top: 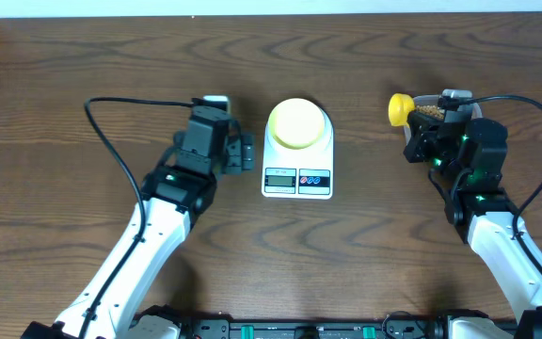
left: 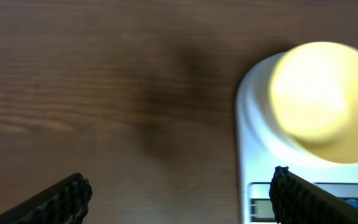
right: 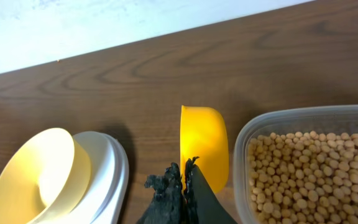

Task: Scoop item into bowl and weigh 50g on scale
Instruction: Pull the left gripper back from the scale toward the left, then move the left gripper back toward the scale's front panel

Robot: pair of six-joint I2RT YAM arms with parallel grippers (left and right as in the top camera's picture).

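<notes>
Sitting empty on scale point(top: 296, 179) — bowl point(top: 297, 122) | tub point(right: 303, 113) holds beans point(right: 316, 168) | left jaws apart | right jaws clamp scoop point(right: 202, 143)

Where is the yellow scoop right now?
In the overhead view, the yellow scoop is on the right side, held by the right claw, between the scale and the clear tub of beans.
</notes>
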